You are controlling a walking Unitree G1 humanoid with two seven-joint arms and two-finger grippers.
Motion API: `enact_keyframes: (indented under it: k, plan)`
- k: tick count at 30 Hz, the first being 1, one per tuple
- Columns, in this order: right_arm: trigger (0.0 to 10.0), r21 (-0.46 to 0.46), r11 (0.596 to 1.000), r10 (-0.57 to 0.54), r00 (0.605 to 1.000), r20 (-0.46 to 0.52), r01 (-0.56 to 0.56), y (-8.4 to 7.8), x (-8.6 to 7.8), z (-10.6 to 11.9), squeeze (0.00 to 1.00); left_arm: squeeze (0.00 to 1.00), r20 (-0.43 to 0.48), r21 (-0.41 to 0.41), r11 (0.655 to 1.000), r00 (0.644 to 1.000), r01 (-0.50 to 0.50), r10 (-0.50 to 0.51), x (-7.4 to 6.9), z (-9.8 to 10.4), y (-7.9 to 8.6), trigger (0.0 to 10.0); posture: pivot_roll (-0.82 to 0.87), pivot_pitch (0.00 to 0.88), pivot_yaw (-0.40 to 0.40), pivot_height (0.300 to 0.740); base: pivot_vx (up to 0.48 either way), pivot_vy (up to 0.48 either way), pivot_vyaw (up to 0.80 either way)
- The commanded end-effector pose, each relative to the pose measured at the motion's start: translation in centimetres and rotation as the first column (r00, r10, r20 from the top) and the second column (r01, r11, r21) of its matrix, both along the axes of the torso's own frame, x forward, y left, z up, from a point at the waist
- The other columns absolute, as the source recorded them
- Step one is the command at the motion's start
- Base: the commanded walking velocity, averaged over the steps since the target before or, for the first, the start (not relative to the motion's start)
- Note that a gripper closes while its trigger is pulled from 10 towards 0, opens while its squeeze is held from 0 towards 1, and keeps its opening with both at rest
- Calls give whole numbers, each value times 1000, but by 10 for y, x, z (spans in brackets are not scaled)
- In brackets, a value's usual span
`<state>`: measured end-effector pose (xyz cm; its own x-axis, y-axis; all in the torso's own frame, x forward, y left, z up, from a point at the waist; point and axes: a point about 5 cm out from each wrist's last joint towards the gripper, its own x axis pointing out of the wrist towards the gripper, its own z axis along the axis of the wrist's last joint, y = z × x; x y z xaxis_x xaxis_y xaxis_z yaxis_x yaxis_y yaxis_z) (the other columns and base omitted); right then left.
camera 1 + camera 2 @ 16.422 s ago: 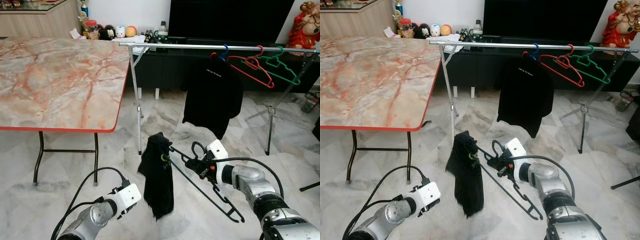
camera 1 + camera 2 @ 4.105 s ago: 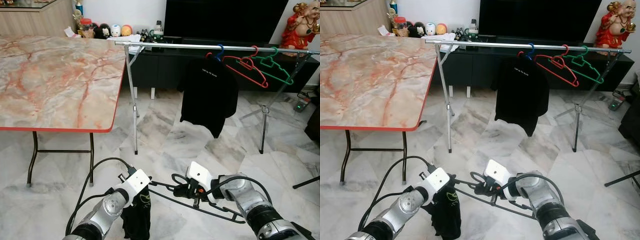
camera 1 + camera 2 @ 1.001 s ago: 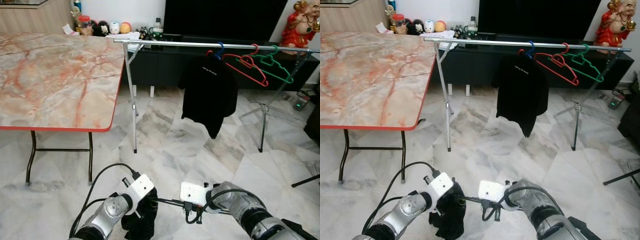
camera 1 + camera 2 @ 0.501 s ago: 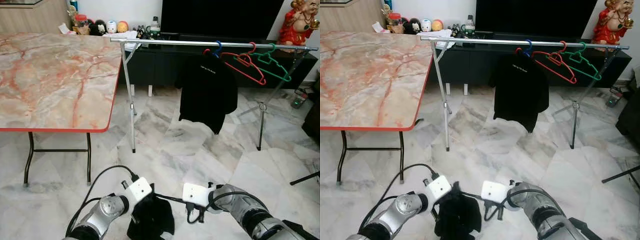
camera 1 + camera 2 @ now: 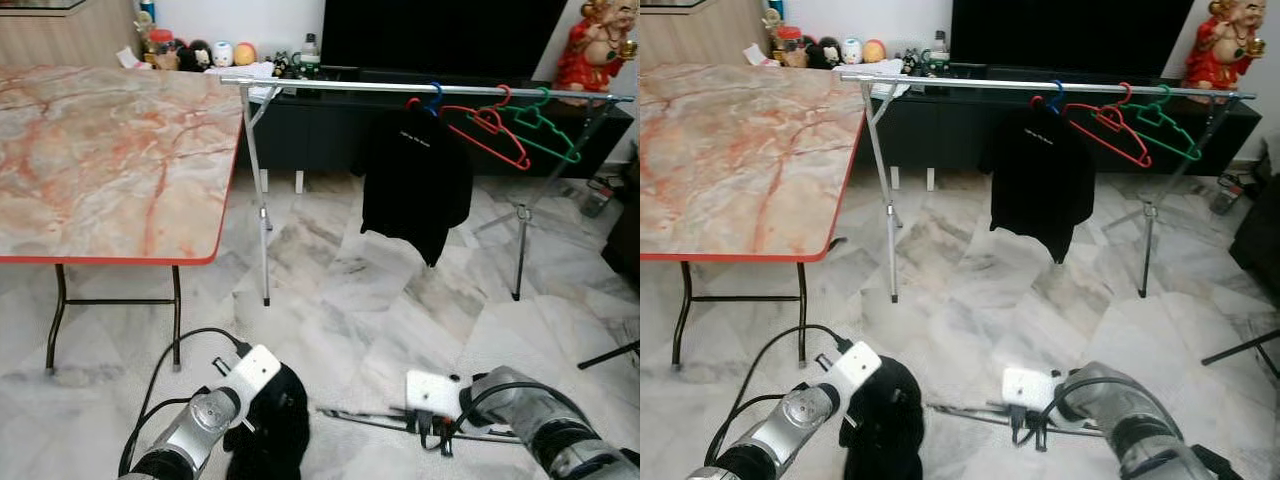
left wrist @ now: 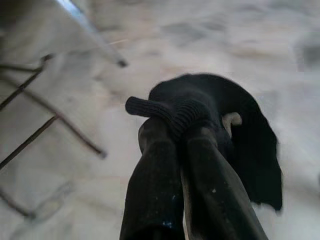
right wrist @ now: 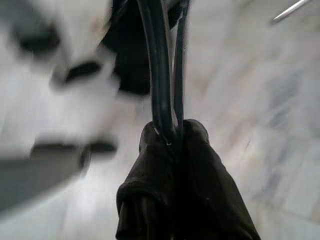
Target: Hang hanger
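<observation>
My left gripper [image 5: 258, 412] hangs low over the floor, shut on a bunched black garment [image 5: 275, 430]. In the left wrist view its fingers [image 6: 155, 165] pinch the garment's ribbed collar [image 6: 175, 110]. To the right, my right gripper [image 5: 432, 430] is shut on a thin black hanger [image 5: 365, 417] that lies nearly level, its free end just beside the garment. The right wrist view shows the hanger's wire [image 7: 157, 65] clamped between the fingers [image 7: 150, 150]. The clothes rail [image 5: 340, 86] stands farther ahead.
On the rail hang a black shirt [image 5: 415, 180], a red hanger [image 5: 492, 128] and a green hanger [image 5: 548, 125]. A marble table [image 5: 110, 150] with a red edge stands at the left. A TV cabinet [image 5: 330, 130] is behind the rail. The rail's left half is bare.
My right gripper has moved to the right with the hanger, away from the left gripper. The garment has gone from hanging on the hanger to being bunched in the left gripper, and the hanger has slid out toward the garment's edge.
</observation>
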<state>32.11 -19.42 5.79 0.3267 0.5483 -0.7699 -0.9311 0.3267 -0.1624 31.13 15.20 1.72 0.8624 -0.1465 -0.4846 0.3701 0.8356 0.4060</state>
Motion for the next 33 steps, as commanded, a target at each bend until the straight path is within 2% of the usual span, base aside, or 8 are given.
enact_keyframes:
  k: [1,9,11,12,17,19,22,33]
  plan:
    - [0,182,973,-152,987,43,142,-1,11,15,0,0,83,-64,994,992,-88,93,5,9,8,0,-9,88,-76,740,0,0,0]
    - [0,570,598,-649,758,-69,564,-10,1,-7,0,0,282,-422,892,911,-163,300,3,41,11,39,1,86,-53,740,0,0,0]
    - [0,578,515,-718,687,-113,633,-12,-7,-19,0,0,294,-467,870,900,-157,320,0,44,10,3804,3,86,-42,740,0,0,0]
    - [0,575,464,-755,640,-140,673,-13,-12,-27,0,0,300,-483,862,896,-154,328,-1,46,10,9412,8,84,-38,740,0,0,0]
    - [0,376,229,-936,309,-167,898,-25,-50,-75,0,0,352,-552,825,864,-119,360,-8,62,10,10000,35,65,-7,740,0,0,0]
    - [0,342,177,-938,264,-226,923,-19,-61,-86,0,0,364,-579,807,848,-119,386,-11,67,15,10000,32,54,7,740,0,0,0]
    - [10000,279,220,-937,282,-206,935,-9,-73,-98,0,0,374,-604,788,828,-125,418,-18,73,22,10000,34,44,22,740,0,0,0]
    - [10000,135,121,-976,143,-162,983,-6,-110,-125,0,0,329,-631,737,779,-240,535,-40,75,44,10000,56,0,42,740,0,0,0]
